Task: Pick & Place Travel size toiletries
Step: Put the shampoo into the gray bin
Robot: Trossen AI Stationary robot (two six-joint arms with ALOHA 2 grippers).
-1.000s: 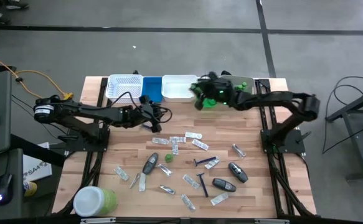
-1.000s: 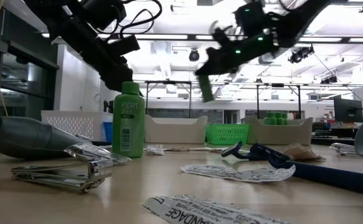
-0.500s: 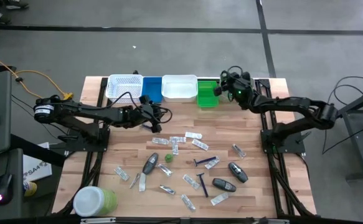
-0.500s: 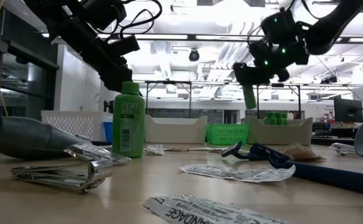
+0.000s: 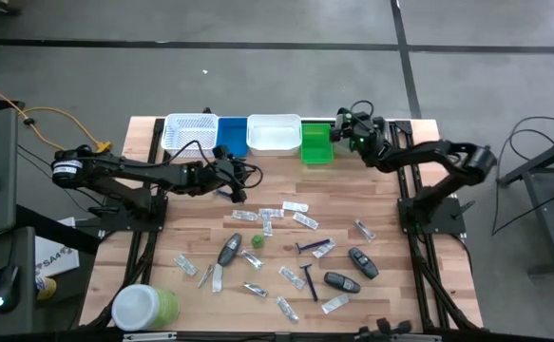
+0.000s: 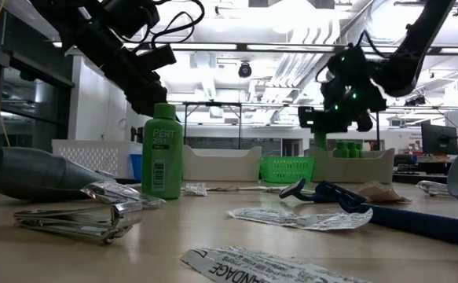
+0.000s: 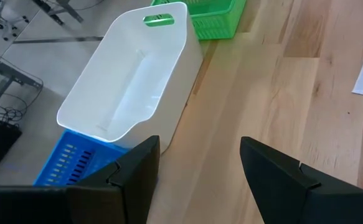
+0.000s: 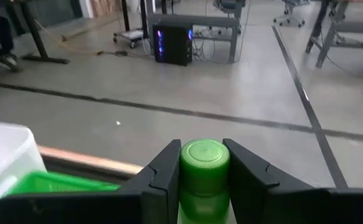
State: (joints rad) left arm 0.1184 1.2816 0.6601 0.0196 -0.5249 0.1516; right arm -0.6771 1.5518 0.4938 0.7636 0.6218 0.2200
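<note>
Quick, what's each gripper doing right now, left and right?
Left gripper: open, empty, near the white plastic tray.
Right gripper: closed on a small green bottle with a ribbed cap, at the table's far edge.

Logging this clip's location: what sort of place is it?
Probably a robotics lab or workshop: bare grey concrete floor, a black computer tower beside metal-legged desks, and a slatted wooden table on a metal frame.

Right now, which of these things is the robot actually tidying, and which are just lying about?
Part of the job: green bottle in the right hand; sachets; razors; grey oval pieces; white tray; green tray.

Just lying about: big green jar; orange cable.
</note>
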